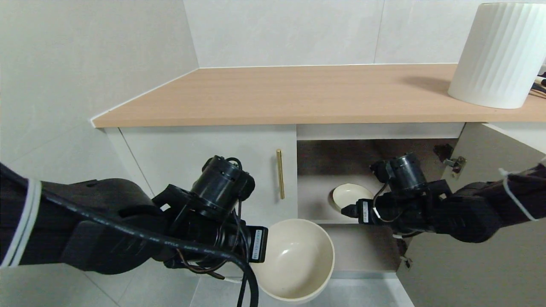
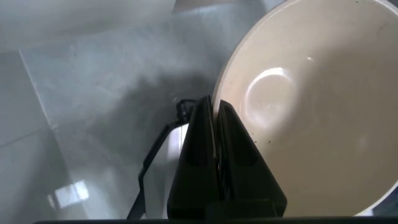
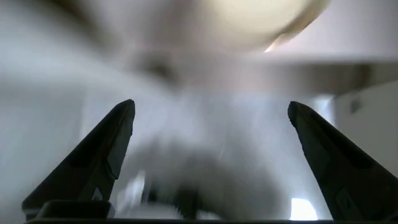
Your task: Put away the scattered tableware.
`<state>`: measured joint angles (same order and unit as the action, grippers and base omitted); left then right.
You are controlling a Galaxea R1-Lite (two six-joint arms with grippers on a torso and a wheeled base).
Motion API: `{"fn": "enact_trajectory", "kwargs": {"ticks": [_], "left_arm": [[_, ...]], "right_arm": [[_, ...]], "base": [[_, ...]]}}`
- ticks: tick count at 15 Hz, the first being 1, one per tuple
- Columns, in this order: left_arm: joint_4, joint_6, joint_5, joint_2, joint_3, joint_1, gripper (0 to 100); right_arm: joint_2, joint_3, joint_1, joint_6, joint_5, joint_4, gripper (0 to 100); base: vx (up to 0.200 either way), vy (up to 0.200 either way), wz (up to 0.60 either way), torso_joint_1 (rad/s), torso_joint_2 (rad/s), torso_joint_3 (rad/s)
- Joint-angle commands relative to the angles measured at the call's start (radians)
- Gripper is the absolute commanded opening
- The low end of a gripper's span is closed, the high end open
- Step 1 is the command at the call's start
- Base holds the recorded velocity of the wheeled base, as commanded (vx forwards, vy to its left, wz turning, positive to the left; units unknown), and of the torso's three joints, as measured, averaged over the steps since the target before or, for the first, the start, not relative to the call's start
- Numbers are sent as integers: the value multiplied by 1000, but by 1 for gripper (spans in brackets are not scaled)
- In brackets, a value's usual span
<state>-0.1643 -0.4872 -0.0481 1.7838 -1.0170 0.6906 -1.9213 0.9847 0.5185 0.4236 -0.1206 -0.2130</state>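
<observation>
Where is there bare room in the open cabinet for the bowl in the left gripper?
The shelf is bare between the closed door and the small bowl; the lower surface in front looks bare too. The open right gripper crowds the bowl's right side. The countertop is bare left of the white container.

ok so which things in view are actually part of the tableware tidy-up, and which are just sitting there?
Job:
large cream bowl, gripped at its rim by the left gripper
small cream dish inside the open cabinet
right gripper, fingers open, before that cabinet

Just there:
white ribbed container on the countertop
closed door with gold handle
</observation>
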Motion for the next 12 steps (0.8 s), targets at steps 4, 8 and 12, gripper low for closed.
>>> {"fn": "enact_trajectory", "kwargs": {"ticks": [4,8,12], "left_arm": [[-3,-2,-18,51,-3,38,0],[-3,-4,-19,54,-2,59,0],[-3,-4,-42,58,0,67,0]], "right_arm": [[238,-31,149,-14,191,231,100],[199,-38,213,-14,185,245,100],[125,-27,224,-11,159,245,100]], "base": [[0,0,0,0,0,0],[0,0,0,0,0,0],[0,0,0,0,0,0]]}}
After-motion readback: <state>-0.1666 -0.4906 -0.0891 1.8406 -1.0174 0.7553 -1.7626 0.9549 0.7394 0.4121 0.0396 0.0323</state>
